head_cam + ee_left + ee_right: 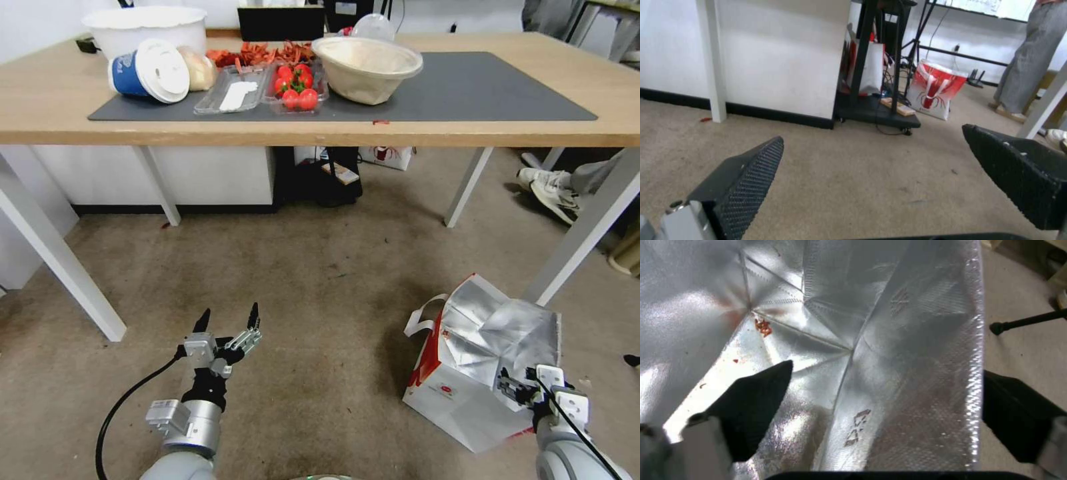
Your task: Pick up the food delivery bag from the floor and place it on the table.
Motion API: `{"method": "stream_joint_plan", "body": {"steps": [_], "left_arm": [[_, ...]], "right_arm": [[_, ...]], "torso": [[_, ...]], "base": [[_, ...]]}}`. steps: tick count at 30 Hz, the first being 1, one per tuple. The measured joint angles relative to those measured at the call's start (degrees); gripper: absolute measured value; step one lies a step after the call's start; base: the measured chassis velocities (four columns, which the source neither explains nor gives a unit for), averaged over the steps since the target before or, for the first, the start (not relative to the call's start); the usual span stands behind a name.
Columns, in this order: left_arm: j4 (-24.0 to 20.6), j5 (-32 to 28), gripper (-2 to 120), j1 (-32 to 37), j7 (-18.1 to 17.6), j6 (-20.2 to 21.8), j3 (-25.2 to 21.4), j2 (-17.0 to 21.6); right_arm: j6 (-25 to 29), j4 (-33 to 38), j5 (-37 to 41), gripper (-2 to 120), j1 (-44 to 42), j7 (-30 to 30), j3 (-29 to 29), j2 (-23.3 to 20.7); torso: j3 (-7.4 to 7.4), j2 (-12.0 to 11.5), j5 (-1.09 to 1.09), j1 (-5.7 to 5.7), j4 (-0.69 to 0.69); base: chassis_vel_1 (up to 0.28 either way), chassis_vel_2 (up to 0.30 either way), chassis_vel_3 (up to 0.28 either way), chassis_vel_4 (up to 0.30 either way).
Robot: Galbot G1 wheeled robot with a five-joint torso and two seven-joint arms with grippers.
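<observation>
Head view: right gripper (533,387) straddles the rim of the food delivery bag (467,393) on the floor (320,280).
Right wrist view shows one spread finger inside the foil lining, one outside, not clamped; printing there is unreadable. Left gripper (228,321) hovers open, empty. Beyond stands the table (40,100).

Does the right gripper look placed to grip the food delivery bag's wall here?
Probably yes. The right gripper is open and straddles the foil-lined wall of the food delivery bag, one finger inside, the other outside. Nothing blocks its closing.
</observation>
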Motion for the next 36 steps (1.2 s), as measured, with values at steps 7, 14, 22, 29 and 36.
{"method": "stream_joint_plan", "body": {"steps": [7, 14, 22, 29, 36], "left_arm": [[0.1, 0.1, 100, -0.1, -0.8, -0.3, 0.0, 0.1], [0.0, 0.1, 100, -0.1, -1.0, -0.5, 0.0, 0.2], [-0.2, 0.2, 100, 0.0, -1.2, -1.0, 0.0, 0.2], [-0.2, 0.1, 100, -0.1, -1.4, -1.0, -0.1, 0.3], [-0.2, 0.0, 100, -0.4, -1.6, -0.8, -0.3, 0.5]], "right_arm": [[0.1, -0.1, 0.3, 72, 0.0, 0.1, -0.1, 0.1], [0.3, -0.4, 0.6, 43, 0.0, 0.2, -0.1, 0.1], [0.7, -0.8, 1.0, 12, 0.1, 0.7, -0.2, 0.2], [0.8, -0.8, 1.3, 0, 0.2, 0.8, -0.2, 0.0], [2.4, 1.4, 2.1, 0, -0.9, -3.2, 0.5, -1.9]], "torso": [[0.00, 0.0, -0.01, 0.00, 0.00], [0.00, 0.0, 0.00, 0.00, 0.00], [0.00, 0.0, 0.00, 0.00, 0.00], [0.00, 0.0, 0.00, 0.00, 0.00], [0.00, 0.0, 0.01, 0.00, -0.01]], "base": [[0.000, 0.000, 0.000, 0.000], [0.000, 0.000, 0.000, 0.000], [0.000, 0.000, 0.000, 0.000], [0.000, 0.000, 0.000, 0.000], [0.000, 0.000, 0.000, 0.000]]}}
